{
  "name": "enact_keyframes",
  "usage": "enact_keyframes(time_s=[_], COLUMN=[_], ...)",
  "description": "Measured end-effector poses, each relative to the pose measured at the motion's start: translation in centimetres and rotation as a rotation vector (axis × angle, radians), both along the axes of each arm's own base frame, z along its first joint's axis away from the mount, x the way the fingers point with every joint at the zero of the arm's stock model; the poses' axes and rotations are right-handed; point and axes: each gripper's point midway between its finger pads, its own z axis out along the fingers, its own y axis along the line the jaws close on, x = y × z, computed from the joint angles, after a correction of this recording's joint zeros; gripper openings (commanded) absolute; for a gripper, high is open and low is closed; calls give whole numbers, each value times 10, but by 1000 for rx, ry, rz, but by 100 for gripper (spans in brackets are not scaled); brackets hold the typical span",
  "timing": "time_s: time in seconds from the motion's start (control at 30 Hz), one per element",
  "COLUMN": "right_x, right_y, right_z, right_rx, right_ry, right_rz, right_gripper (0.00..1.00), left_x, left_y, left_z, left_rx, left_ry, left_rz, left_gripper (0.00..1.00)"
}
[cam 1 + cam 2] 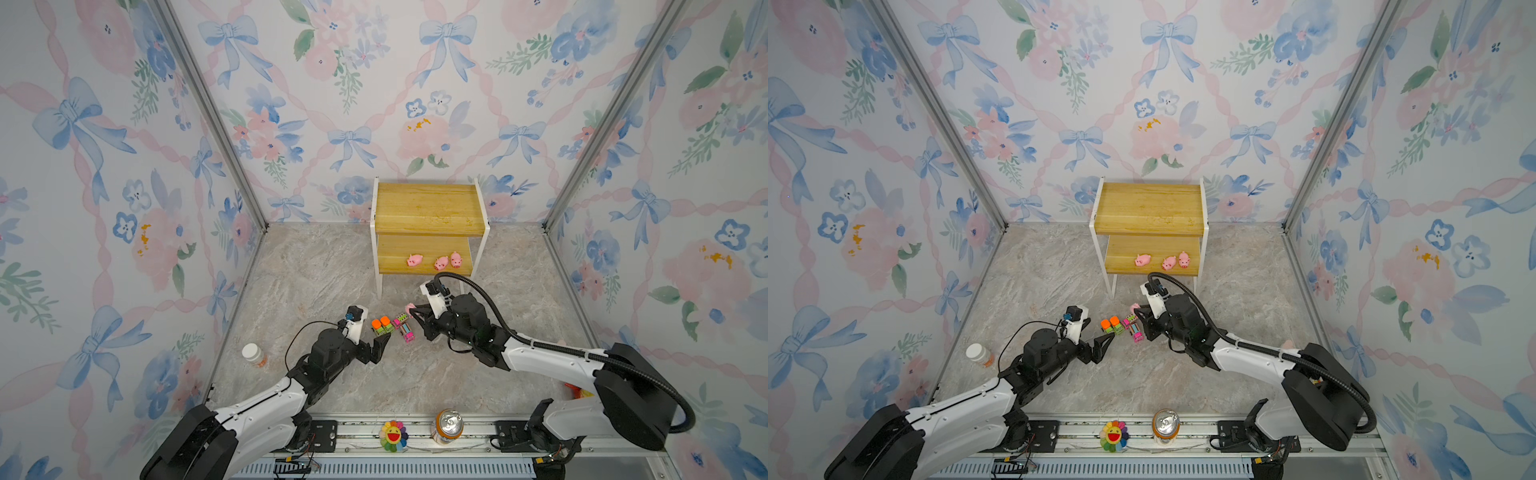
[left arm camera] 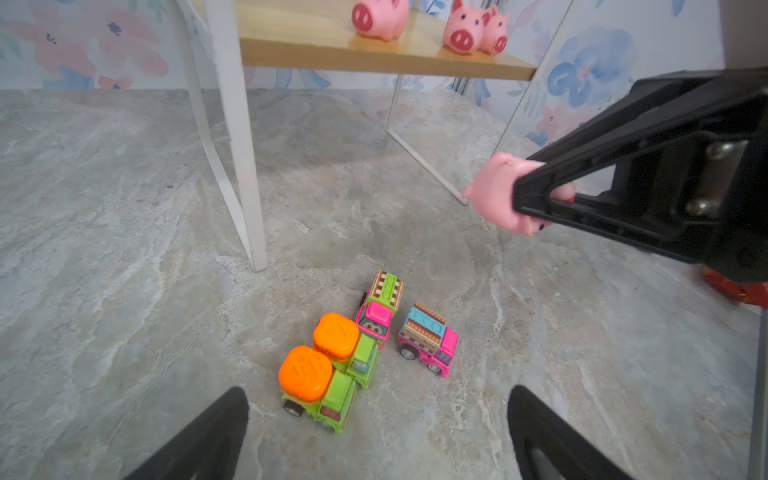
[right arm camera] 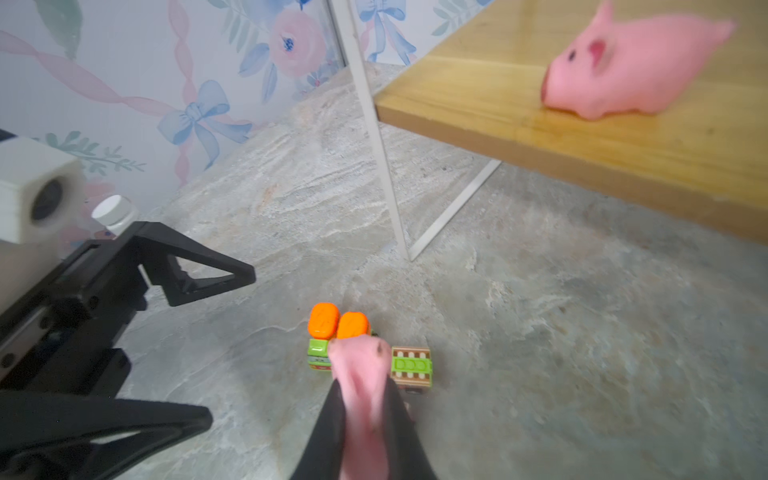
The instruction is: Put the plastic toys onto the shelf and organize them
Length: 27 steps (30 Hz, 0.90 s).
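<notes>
The small soft pink toy pig [image 2: 496, 189] is off the floor, pinched in your right gripper [image 3: 363, 386]. Its fingers are closed narrow on the body and visibly squeeze it. In the right wrist view the pig's long axis runs along the fingers, with one end poking out past the tips; I cannot tell which end is the snout.

Beyond those tips and higher up lies the lower board of the two-tier stand of yellow wooden boards on a thin white metal frame [image 1: 395, 266]. Your next move is back from the stand, bringing the pig in front of your open left gripper to hand it over, I judge. Three more pink pigs [image 1: 441, 262] stand on that board, one apart and two close together, so the bare wood beside the lone one looks the safest landing. The top board is bare, and your right arm is the nearer one to the stand.

On the grey marbled floor [image 2: 124, 249] near the held pig sit two green trucks with orange tops [image 2: 328, 374] and two pink trucks with striped tops [image 2: 428, 340]. Your left gripper [image 2: 378, 392] hangs just beside the green ones, fingers spread wide, holding nothing.
</notes>
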Motion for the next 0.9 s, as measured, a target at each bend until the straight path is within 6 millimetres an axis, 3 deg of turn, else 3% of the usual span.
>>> enact_keyframes(time_s=[0.2,0.33,0.73,0.9], right_x=[-33,-54,-105,-119], right_y=[-5,-10,-13,-14], right_z=[78,109,120,127], right_rx=[61,100,118,142], right_ry=[-49,-51,65,82], right_rz=[93,168,373,427], right_gripper=[17,17,18,19], left_x=[-20,-35,-79,-91], left_y=[-19,-29,-46,-54], left_z=[49,69,149,154], left_rx=[-116,-171,-332,-341], left_ry=[-141,-201,-410,-412], left_rz=[-160,-264,-517,-603], left_gripper=[89,86,72,66])
